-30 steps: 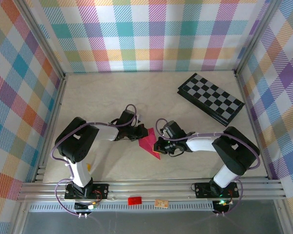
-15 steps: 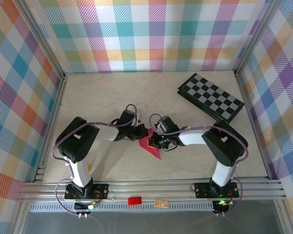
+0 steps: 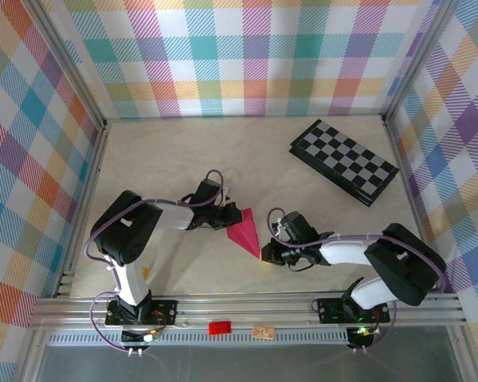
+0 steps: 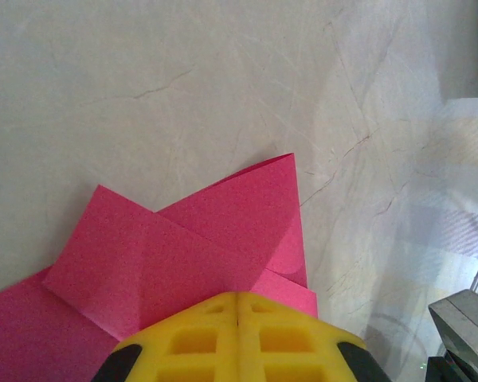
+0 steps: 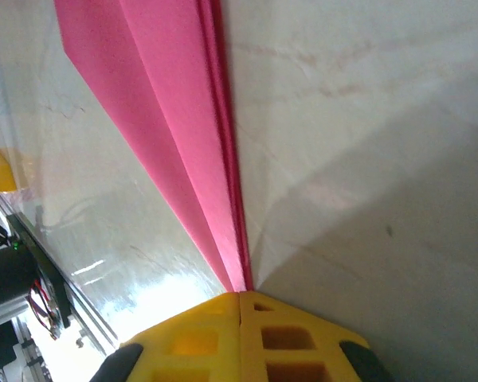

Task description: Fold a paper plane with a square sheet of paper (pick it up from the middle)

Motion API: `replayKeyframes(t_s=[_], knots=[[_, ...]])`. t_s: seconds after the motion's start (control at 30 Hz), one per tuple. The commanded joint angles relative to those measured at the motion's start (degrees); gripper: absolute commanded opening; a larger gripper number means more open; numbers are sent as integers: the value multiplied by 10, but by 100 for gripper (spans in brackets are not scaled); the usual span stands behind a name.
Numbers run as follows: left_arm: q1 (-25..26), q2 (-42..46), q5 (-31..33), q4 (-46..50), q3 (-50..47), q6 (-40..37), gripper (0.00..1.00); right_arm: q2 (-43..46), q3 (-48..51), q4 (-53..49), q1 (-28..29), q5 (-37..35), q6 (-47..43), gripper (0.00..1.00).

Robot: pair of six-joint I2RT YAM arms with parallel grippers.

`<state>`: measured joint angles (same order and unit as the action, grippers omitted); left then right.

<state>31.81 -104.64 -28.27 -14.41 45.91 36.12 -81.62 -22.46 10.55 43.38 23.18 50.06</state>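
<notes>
Bright plaid walls (image 3: pixel 223 56) closed in a pale, marbled tabletop (image 3: pixel 167 151), and a black-and-grey checkerboard (image 3: pixel 344 160) lay at an angle near the back right corner, well apart from everything else. Near the middle of the tabletop lay the pink paper plane (image 3: pixel 244 229), folded into a slim dart and flat on the surface, with its wide end toward the back and its pointed tip toward the near edge and slightly right. The left claw (image 3: pixel 228 220) sat low at the left side of the wide end. In its wrist view the yellow fingers (image 4: pixel 199 334) were clenched, pad against pad, with overlapping pink flaps running under them. The right claw (image 3: pixel 264 255) sat at the pointed tip, also clenched. Its wrist view showed the centre crease running straight down to the seam between its yellow pads. Whether either claw actually pinched the paper or only pressed on it could not be told. Both arms reached inward from either side, with the plane between them.
</notes>
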Motion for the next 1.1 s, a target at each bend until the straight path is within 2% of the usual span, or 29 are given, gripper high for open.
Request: replayKeyframes(t_s=[0.0,0.2,0.33,0.5,0.8,0.9,1.0,1.07], knots=[[-6,-36,32,51,-12,-18,5,24,-1,-73,6,-6,-12,8],[-6,-31,33,54,-13,-16,5,41,-61,-94,6,-25,-24,10],[-6,-34,28,49,-14,-13,5,-18,-104,-67,6,-12,-17,14],[-6,-32,30,48,-15,-12,5,-103,-140,-45,6,-6,-9,14],[-7,-3,32,112,36,-46,6,-104,-56,-57,6,7,-27,5],[-5,22,16,113,47,-44,10,-106,-47,-41,6,8,-19,4],[4,69,31,108,39,-39,19,-116,-54,-34,5,4,-11,4],[10,93,34,103,29,-30,19,-117,-56,-36,6,-6,-9,3]])
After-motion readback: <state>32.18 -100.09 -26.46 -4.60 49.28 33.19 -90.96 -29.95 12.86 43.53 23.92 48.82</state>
